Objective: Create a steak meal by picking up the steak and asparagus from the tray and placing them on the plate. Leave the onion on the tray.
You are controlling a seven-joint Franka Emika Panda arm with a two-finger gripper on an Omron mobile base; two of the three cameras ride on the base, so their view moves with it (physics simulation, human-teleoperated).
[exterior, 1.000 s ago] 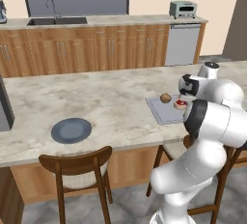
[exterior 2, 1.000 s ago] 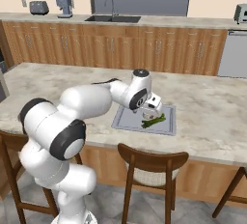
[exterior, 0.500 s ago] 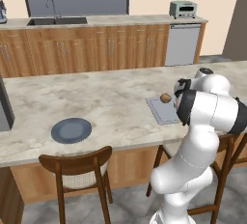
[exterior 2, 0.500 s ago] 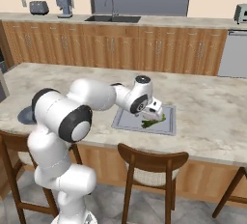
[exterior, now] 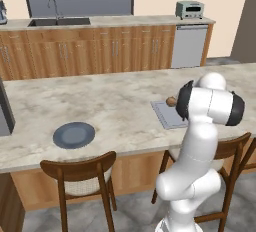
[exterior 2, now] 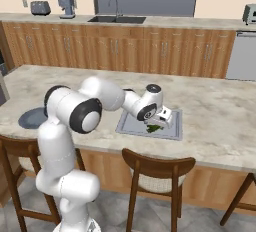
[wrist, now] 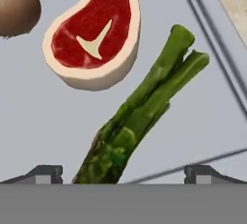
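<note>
In the hand view we see the gripper (wrist: 123, 172) directly above the tray (wrist: 38, 131), its two finger tips (wrist: 46, 174) standing wide apart at the bottom edge with nothing clamped between them. The asparagus (wrist: 144, 102) lies on the tray floor between those tips, its thicker end nearest the hand and its stalks running away toward the tray rim. Just beyond it and to one side we find the steak (wrist: 94, 32), lying flat, red centre up, close to the asparagus but apart from it. At the far corner of this view the onion (wrist: 17, 3) rests on the tray, just beside the steak.

In the right base view we see the gripper (exterior 2: 162, 121) low over the tray (exterior 2: 172, 133) on the counter (exterior 2: 215, 121), with the asparagus (exterior 2: 153, 128) a small green patch beneath the hand. In the left base view the arm hides most of the tray (exterior: 162, 113); the onion (exterior: 171, 101) shows at its far edge. The plate (exterior: 74, 135) sits well apart from the tray, further along the same counter, and carries no food
</note>
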